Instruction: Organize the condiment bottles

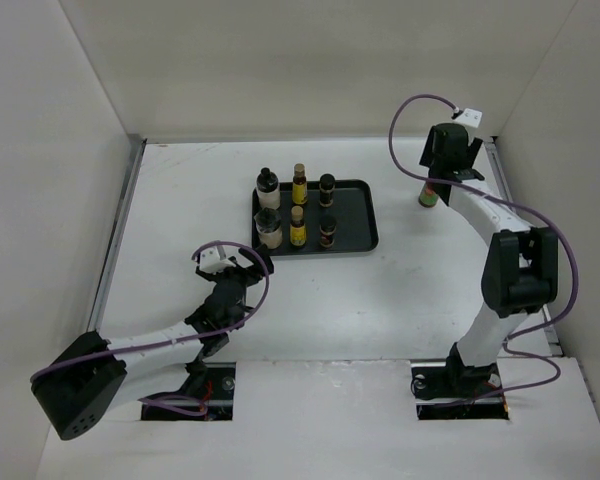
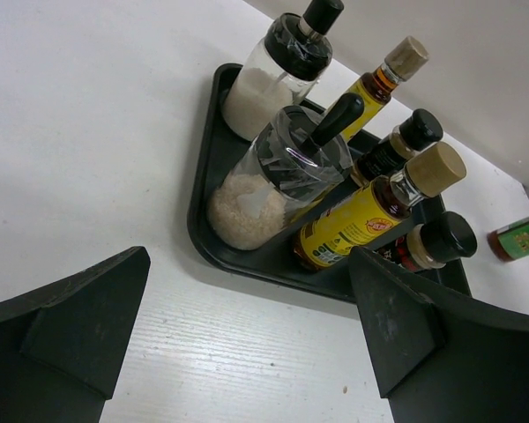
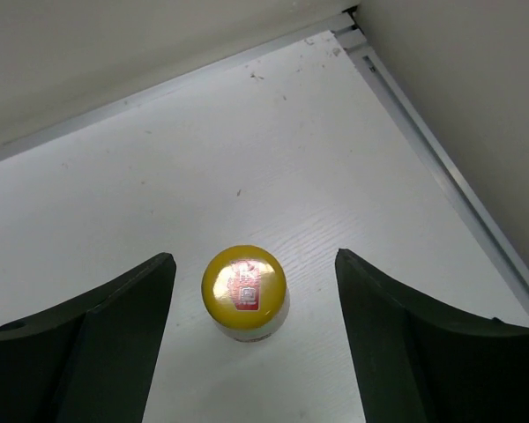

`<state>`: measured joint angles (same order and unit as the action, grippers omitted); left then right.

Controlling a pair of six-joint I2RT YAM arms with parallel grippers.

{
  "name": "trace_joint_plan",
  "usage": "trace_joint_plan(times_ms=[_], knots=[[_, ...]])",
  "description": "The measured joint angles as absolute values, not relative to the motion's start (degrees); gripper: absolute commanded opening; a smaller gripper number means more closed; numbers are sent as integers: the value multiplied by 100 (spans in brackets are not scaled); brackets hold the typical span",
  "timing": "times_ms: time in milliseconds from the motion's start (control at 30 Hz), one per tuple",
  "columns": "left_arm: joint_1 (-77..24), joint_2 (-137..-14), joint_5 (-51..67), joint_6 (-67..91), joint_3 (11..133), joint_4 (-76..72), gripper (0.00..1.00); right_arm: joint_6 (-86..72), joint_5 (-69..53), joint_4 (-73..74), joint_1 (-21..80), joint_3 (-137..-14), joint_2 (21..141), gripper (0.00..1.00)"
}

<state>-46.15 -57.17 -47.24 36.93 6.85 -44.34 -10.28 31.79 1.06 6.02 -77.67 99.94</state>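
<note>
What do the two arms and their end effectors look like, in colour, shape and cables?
Both the left arm and the right arm have white links and black joint housings. A purple cable runs along each in loose loops, ending at a small white connector. The left end effector and right end effector have broad, matte black, wedge-shaped fingers.

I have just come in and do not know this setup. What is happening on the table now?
Six condiment bottles stand in two rows on the black tray. The red-green bottle with a yellow cap stands apart on the table; the right gripper hangs open above it, a finger on each side. The left gripper, open and empty, is near the tray's near-left corner.
</note>
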Motion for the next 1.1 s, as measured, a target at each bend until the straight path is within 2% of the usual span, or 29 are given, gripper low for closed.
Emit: trace_joint_plan(times_ms=[200, 300, 400, 733, 933, 1100], knots=[[-4613, -5741, -4722, 3693, 685, -4436, 100, -1024, 3076, 106, 604, -7800, 10239, 52], [-4613, -5743, -4720, 3693, 685, -4436, 100, -1028, 3092, 86, 604, -7839, 10331, 36], [-4613, -5741, -4720, 3693, 685, -4438, 100, -1013, 3105, 80, 607, -7913, 10388, 29], [-4569, -5684, -4727, 3693, 685, -4438, 100, -676, 3409, 187, 956, -7773, 9992, 26], [-4565, -5690, -4727, 3693, 685, -4436, 100, -600, 3428, 121, 1953, -7767, 9183, 27], [-4565, -5690, -4724, 3693, 685, -4436, 100, -661, 3312, -139, 2735, -7793, 9100, 27]])
